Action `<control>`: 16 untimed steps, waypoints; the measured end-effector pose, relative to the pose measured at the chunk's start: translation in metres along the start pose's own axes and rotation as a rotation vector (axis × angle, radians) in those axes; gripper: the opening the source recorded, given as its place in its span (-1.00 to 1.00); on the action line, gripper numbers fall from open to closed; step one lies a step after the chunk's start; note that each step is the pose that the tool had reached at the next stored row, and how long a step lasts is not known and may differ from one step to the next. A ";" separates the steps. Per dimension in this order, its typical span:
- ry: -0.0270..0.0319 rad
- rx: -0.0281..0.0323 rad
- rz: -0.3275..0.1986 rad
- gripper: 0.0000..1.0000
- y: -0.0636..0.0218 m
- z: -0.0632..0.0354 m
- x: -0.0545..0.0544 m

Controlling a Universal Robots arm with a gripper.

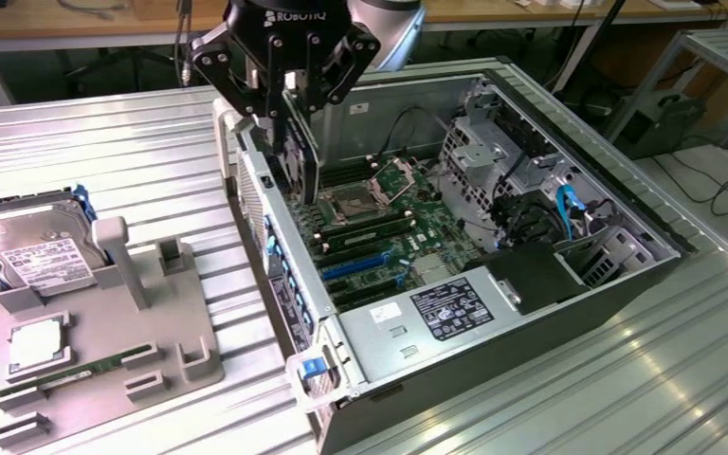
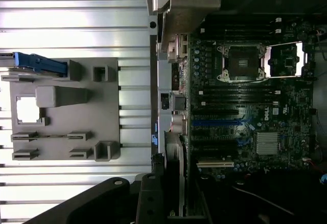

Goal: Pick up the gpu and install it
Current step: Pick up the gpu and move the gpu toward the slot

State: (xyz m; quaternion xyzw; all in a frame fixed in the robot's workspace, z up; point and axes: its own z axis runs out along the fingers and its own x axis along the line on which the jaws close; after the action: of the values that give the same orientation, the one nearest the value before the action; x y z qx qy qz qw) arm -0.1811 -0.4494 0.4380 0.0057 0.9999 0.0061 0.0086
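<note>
**GPU hangs on edge over open computer case**

Exterior view: the gripper has its 2 fingers clamped on the top edge of the GPU. The card hangs upright, just inside the case's rear wall. That on-edge hold looks chosen so the lower edge can face the motherboard, above the blue slots but apart from them. On the exterior view's left, a grey holder keeps a hard drive and a memory stick propped in their own cradles, well clear of the case.

Wrist view: the GPU shows edge-on as 1 narrow silvery strip running out from the dark fingers. It lies along the case's rear wall, beside the motherboard. Its metal bracket end is not turned toward that wall, where such brackets usually seat. The card is not yet in a slot.
</note>
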 end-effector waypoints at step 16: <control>0.0001 -0.0001 -0.006 -0.45 0.0001 0.0042 -0.017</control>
State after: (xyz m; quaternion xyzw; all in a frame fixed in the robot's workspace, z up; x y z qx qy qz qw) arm -0.1639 -0.4494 0.4340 0.0027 0.9999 0.0061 0.0086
